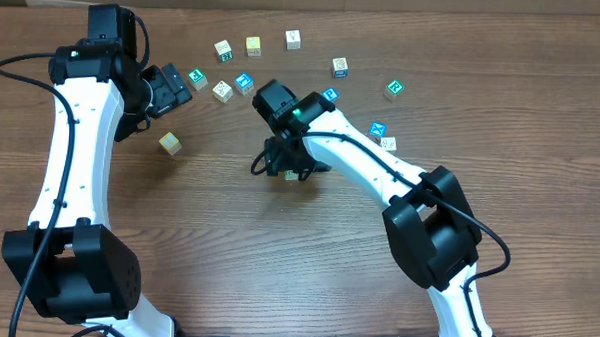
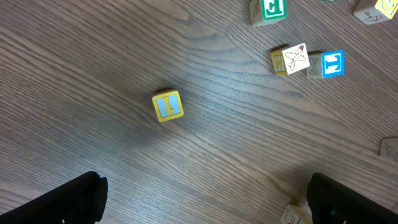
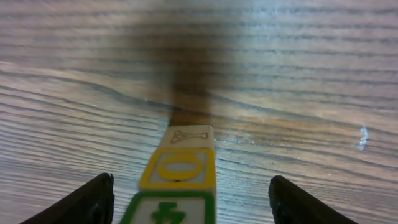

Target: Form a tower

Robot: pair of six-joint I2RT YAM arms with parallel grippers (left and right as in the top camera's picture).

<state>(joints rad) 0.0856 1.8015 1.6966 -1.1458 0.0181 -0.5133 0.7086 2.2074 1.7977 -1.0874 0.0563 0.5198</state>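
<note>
**Tower mid-table, both pincers spread**

The brown wood table (image 1: pixel 226 276) fills the overhead view. Loose cubes (image 1: pixel 253 46) are scattered across the upper part, with open wood at lower centre. The tower (image 3: pixel 180 168) stands centre frame between the spread right gripper (image 3: pixel 191 186), untouched, its long axis running up-frame. The left gripper (image 2: pixel 204 196) is spread wide and holds nothing.

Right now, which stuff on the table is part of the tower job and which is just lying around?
In the job:
- tower of alphabet cubes
- right hand, open, straddling the tower

Lying about:
- yellow-framed cube
- green-letter cube
- blue-letter cube
- picture cube beside the blue one
- other loose cubes scattered along the far side
</note>
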